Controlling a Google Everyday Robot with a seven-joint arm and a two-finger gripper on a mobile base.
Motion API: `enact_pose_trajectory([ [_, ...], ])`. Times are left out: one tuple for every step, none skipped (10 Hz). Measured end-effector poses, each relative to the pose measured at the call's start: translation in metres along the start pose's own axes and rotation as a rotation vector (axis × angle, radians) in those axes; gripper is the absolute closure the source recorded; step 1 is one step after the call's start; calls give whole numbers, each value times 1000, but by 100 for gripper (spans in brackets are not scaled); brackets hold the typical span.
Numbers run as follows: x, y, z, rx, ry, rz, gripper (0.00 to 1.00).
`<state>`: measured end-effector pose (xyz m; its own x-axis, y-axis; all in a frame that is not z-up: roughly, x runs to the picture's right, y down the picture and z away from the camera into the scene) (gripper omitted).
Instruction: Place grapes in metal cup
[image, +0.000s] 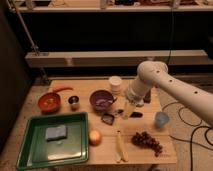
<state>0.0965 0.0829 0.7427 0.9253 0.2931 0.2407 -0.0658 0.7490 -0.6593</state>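
The grapes (147, 141) lie at the front right of the table (104, 151), beside a banana (120, 147). The metal cup (74, 102) stands well apart, between the orange bowl (49, 102) and the purple bowl (102, 100). The claw (122, 114) hangs low just right of the purple bowl; I cannot tell whether it is open or closed.

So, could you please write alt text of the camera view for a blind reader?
The gripper hangs over the wooden table, beside the purple bowl. The grapes lie front right; the metal cup stands left of the bowl.
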Motion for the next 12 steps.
enact_pose_trajectory([
  [2, 3, 1, 2, 33, 12, 20],
  [9, 11, 0, 9, 107, 44, 20],
  [22, 23, -2, 8, 171, 78, 20],
  [35, 35, -5, 6, 197, 104, 20],
  [58, 56, -10, 0, 224, 144, 20],
  [73, 67, -13, 0, 232, 173, 20],
  [82, 72, -14, -1, 236, 189, 20],
  [94, 81, -16, -1, 250, 219, 20],
  [105, 87, -15, -1, 269, 244, 20],
  [115, 92, -15, 3, 283, 270, 20],
  [128, 100, -15, 5, 309, 302, 20],
  [136, 107, -13, 4, 334, 331, 20],
])
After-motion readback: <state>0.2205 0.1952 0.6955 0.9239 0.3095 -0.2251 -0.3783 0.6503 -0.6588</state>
